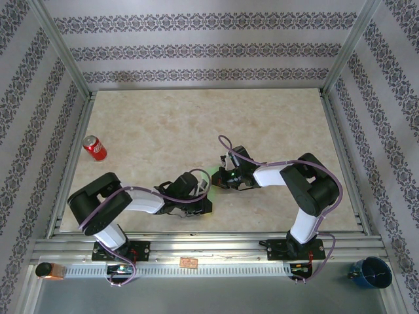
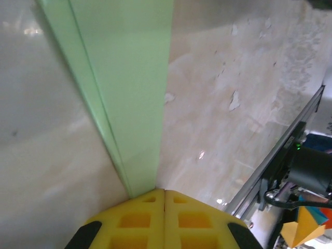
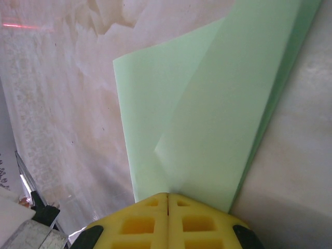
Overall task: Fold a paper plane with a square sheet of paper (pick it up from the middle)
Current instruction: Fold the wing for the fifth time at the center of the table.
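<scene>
Green paper (image 1: 213,175): from the top you see a sliver at front-centre of the table (image 1: 163,124), between left gripper (image 1: 201,191) and right gripper (image 1: 224,178). Left wrist: yellow fingers (image 2: 137,220) pressed together, pressing on the folded paper. Right wrist: same, pinching folded layers.

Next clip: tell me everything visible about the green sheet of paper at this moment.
The sheet of paper is thin, matte, light green and unmarked. It is folded: the right wrist view shows one flap lying over another layer, the left wrist view a long narrow strip with stacked edges. The shut left fingers press on the fold and the right fingers pinch one end over the table.
</scene>
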